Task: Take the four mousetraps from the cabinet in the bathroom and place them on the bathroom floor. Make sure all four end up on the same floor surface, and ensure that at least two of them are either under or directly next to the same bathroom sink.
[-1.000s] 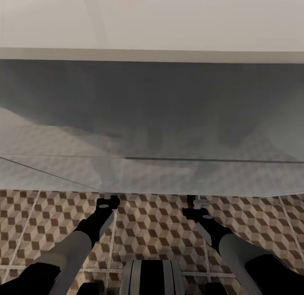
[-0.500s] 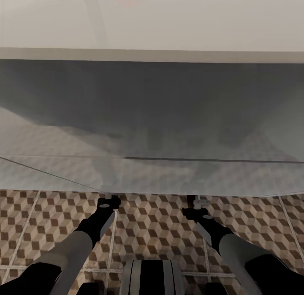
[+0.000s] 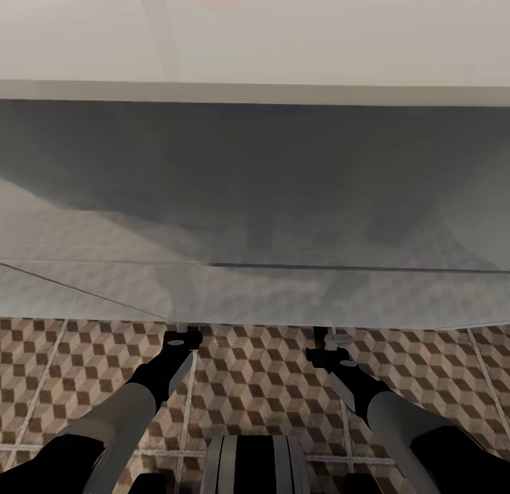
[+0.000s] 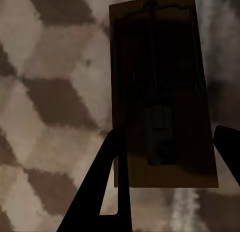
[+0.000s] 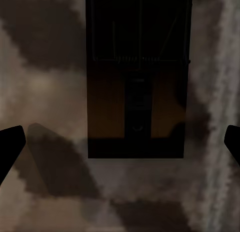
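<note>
The left claw [image 4: 167, 187] is seen with its two dark fingers [image 4: 107, 187] spread apart, a mousetrap at their tips. The mousetrap [image 4: 160, 92] is seen against the bathroom floor [image 4: 55, 92]; one finger overlaps the near corner of the board in the left wrist view, though whether it touches cannot be told. The board is dark brown, with thin wire parts along its middle (the far end lies in shadow). A pale grout line runs just beside the trap's far long edge.

The right claw [image 5: 120, 147] is also held wide apart, only the dark tips of its fingers [image 5: 10, 147] being seen at either side of the right wrist view. A second mousetrap [image 5: 137, 77] lies flat on the tiles ahead of it, between the lines of the two fingers and clear of both. A grout line is seen beside this trap too.

In the head view, the left claw [image 3: 183, 336] and the right claw [image 3: 331, 337] are pointed down at the cube-patterned tiles [image 3: 255, 381], well apart from each other. Their tips reach under the near edge of a wide pale body with a shadowed grey underside, taken to be the sink [image 3: 255, 197]; both traps are hidden beneath it there.
</note>
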### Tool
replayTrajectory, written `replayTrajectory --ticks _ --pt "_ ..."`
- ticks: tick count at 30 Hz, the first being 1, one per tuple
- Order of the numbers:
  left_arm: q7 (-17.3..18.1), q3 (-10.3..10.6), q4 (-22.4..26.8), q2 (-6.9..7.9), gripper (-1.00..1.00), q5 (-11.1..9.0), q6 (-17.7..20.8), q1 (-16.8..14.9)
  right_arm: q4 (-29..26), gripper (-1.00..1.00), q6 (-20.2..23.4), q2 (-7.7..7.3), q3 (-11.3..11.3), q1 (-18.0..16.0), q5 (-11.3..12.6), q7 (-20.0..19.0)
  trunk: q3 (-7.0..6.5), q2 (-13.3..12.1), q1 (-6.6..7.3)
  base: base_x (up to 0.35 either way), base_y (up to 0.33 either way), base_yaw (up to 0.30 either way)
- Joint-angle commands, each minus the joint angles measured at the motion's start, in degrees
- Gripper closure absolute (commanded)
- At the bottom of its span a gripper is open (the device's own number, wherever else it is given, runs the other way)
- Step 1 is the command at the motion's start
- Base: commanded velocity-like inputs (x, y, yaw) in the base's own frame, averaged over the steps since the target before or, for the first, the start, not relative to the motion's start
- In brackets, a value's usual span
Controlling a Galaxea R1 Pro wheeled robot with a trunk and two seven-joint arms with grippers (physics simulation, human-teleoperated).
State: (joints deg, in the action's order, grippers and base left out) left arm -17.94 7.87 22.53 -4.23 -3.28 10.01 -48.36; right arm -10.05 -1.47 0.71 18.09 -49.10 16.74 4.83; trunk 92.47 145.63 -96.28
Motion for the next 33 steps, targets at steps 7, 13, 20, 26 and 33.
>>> replayTrajectory --ticks 7,13,20,26,33 --pt "-0.43 0.74 -4.59 0.07 -1.00 -1.53 0.17 -0.06 0.03 -1.00 -0.25 -0.01 0.49 -0.03 0.57 0.27 0.03 0.00 -0.01 0.000 0.000 0.000" --pt "-0.43 0.74 -4.60 0.02 -1.00 -1.48 0.12 -0.07 0.03 -1.00 -0.28 -0.01 0.47 -0.03 0.57 0.27 0.03 0.00 -0.01 0.000 0.000 0.000" --pt "-0.43 0.74 -4.60 0.02 -1.00 -1.47 0.05 -0.07 0.03 -1.00 -0.28 -0.01 0.50 -0.03 0.57 0.27 0.03 0.00 -0.01 0.000 0.000 0.000" --pt "-0.43 0.74 -4.60 0.04 -1.00 -1.43 -0.30 -0.07 0.03 -1.00 -0.39 -0.01 0.51 -0.03 0.58 0.27 0.03 0.00 -0.01 0.000 0.000 0.000" --pt "-0.43 0.74 -4.20 0.08 -1.00 -1.39 -0.71 -0.07 0.03 -1.00 -0.44 -0.04 0.51 -0.03 0.57 0.27 0.03 0.00 -0.01 0.000 0.000 0.000"
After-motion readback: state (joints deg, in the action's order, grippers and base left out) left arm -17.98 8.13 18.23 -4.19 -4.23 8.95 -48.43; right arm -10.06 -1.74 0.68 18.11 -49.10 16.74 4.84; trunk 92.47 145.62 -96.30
